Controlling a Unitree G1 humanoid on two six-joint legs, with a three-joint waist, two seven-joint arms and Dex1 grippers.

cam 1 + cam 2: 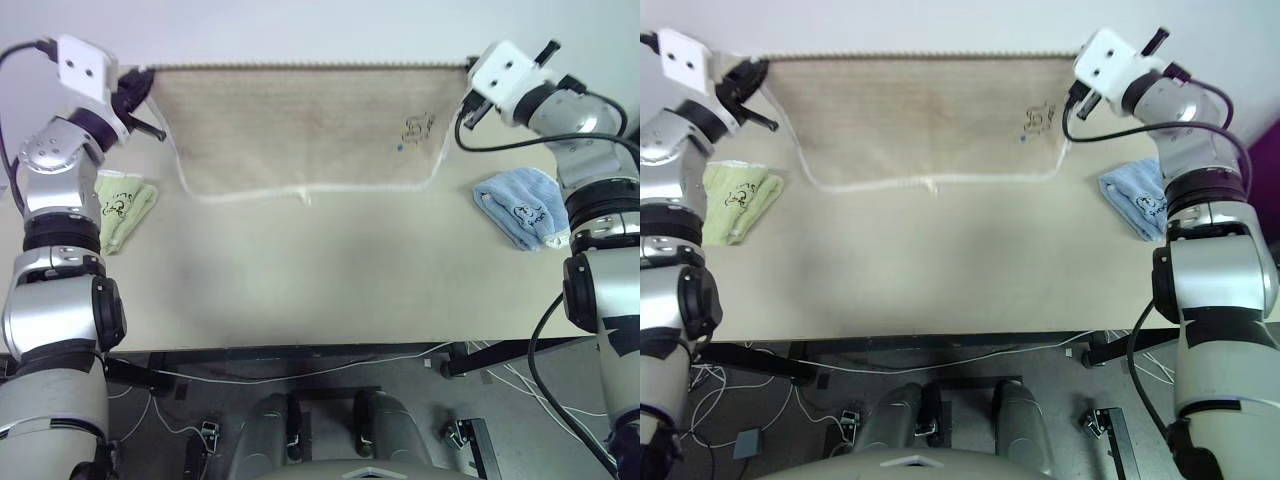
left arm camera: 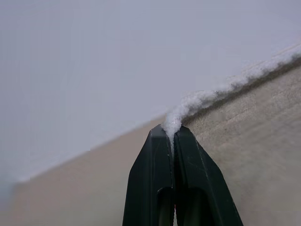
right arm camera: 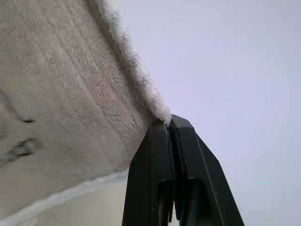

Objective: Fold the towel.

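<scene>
I am holding the towel (image 1: 300, 125) stretched over the table's (image 1: 300, 290) far half, my left gripper (image 2: 172, 134) clamped on its left corner and my right gripper (image 3: 168, 123) on its right; folding is only beginning. I am counting one green towel (image 1: 122, 208), one beige, one blue towel (image 1: 522, 207)

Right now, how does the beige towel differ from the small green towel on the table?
The beige towel is large and spread open, held up by its top corners by the left gripper and right gripper; the green towel is small, folded, and lies untouched on the table. Both carry a small dark embroidered mark.
</scene>
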